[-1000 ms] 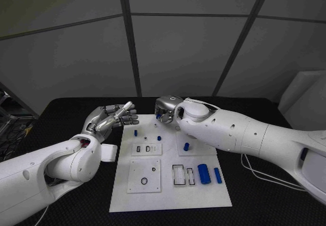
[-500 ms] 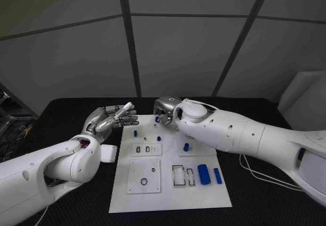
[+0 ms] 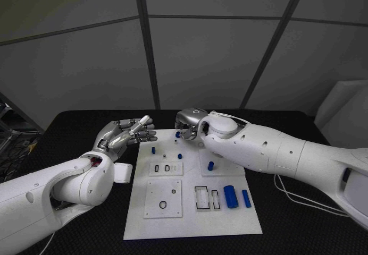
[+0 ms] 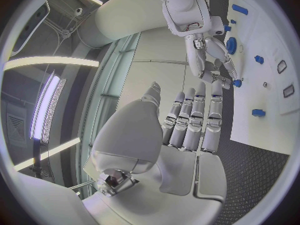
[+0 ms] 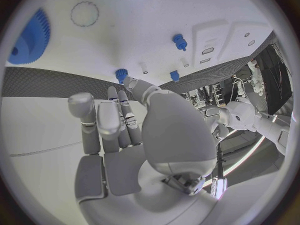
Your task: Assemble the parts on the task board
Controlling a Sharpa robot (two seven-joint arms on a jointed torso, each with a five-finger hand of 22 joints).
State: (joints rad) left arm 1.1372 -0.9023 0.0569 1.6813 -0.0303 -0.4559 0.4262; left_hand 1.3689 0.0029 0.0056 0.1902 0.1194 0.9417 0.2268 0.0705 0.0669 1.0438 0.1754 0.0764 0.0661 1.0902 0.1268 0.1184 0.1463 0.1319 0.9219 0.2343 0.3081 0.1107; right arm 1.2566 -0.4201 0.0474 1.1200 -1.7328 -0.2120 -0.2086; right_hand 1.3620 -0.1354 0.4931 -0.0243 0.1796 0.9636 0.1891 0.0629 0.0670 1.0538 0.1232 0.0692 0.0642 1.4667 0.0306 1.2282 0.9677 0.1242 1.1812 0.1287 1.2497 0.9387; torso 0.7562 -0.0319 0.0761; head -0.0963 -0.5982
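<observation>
The task board (image 3: 192,212) lies in the middle of the table (image 3: 69,127). Two cylinders (image 3: 229,196) lie side by side on its right part, with small pegs (image 3: 180,156) standing farther back.

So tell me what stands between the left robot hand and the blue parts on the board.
Nothing visible does. The left robot hand hovers open at the board's far left corner; the nearest blue parts lie just beyond its fingertips.

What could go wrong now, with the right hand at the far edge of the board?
The right hand hangs over the far edge of the task board, near a small blue part; its fingers might knock it off. The left hand, fingers apart, could brush the board's left edge.
</observation>
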